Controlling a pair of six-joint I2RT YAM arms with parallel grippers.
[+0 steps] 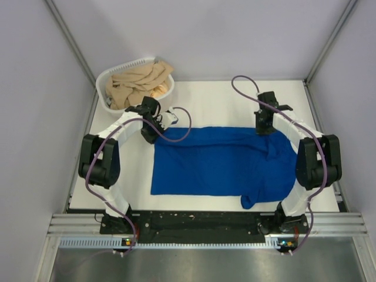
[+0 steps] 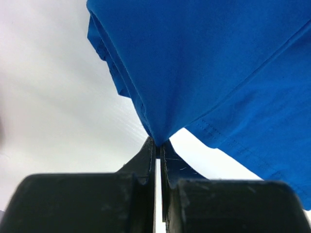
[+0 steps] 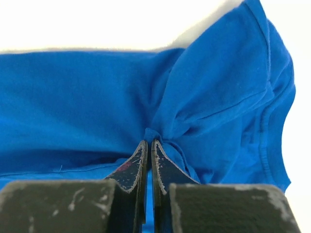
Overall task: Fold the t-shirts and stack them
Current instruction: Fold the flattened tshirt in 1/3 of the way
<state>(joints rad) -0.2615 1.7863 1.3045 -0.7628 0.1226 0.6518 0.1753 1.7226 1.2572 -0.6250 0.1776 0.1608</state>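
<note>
A royal-blue t-shirt (image 1: 220, 161) lies spread across the white table, plain side up, with a sleeve hanging toward the near edge at the right. My left gripper (image 1: 149, 136) is shut on the shirt's far left corner; in the left wrist view the cloth (image 2: 194, 73) is pinched at the fingertips (image 2: 156, 142) and lifted off the table. My right gripper (image 1: 262, 129) is shut on the far right edge near the shoulder; in the right wrist view a bunched fold of the shirt (image 3: 204, 102) sits between the fingertips (image 3: 148, 141).
A white laundry basket (image 1: 103, 79) holding tan cloth (image 1: 138, 82) stands at the far left corner of the table. Grey enclosure walls stand on the left and right. The arm bases sit on the rail (image 1: 200, 223) at the near edge.
</note>
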